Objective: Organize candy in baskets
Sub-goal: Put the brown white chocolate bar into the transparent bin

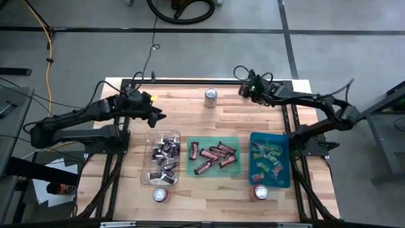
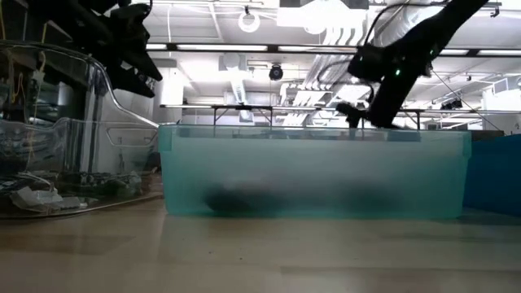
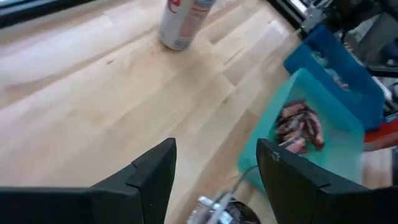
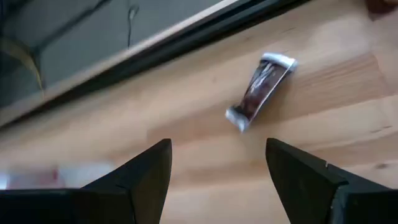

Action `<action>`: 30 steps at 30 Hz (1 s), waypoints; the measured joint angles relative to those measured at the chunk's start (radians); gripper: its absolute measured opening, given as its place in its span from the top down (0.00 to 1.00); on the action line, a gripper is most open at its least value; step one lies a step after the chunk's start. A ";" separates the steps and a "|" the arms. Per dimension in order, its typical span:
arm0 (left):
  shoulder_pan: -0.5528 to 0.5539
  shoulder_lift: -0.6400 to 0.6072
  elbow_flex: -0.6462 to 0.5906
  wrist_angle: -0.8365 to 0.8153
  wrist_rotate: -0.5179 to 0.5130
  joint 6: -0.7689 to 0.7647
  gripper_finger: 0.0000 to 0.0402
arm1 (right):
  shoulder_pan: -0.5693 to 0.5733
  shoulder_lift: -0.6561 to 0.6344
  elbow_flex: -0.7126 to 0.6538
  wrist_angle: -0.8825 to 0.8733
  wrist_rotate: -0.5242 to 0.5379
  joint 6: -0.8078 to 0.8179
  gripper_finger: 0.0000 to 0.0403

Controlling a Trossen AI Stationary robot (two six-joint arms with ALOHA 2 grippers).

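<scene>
Candy sorted across three baskets; one dark-wrapped piece (image 4: 259, 91) and a maroon one lie loose on the table (image 1: 190, 107)
Clear basket (image 1: 147, 158) holds dark/silver sweets, green basket (image 1: 214, 140) maroon ones, blue basket (image 1: 285, 158) green-pink ones. Left gripper (image 1: 158, 116) hangs above the clear basket's far end, fingers spread, holding nothing. Right gripper (image 4: 217, 174) hovers by the dark loose piece, fingers parted, empty
</scene>
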State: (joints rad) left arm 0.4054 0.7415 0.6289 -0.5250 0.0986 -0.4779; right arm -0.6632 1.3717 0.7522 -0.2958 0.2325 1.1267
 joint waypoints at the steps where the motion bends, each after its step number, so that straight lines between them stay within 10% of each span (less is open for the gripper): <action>1: 0.013 0.001 0.000 -0.002 0.005 0.017 0.48 | -0.015 0.024 -0.003 0.025 0.005 0.040 0.37; 19: 0.081 -0.003 0.000 -0.008 0.075 0.156 0.48 | -0.100 0.442 0.246 -0.141 0.044 0.230 0.40; 30: 0.081 -0.003 -0.001 0.329 -0.006 0.185 0.48 | -0.017 0.334 0.240 -0.216 0.070 -0.057 0.97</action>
State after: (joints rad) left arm 0.4862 0.7383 0.6281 -0.1964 0.0924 -0.2932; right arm -0.6800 1.7053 0.9920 -0.5116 0.3028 1.0700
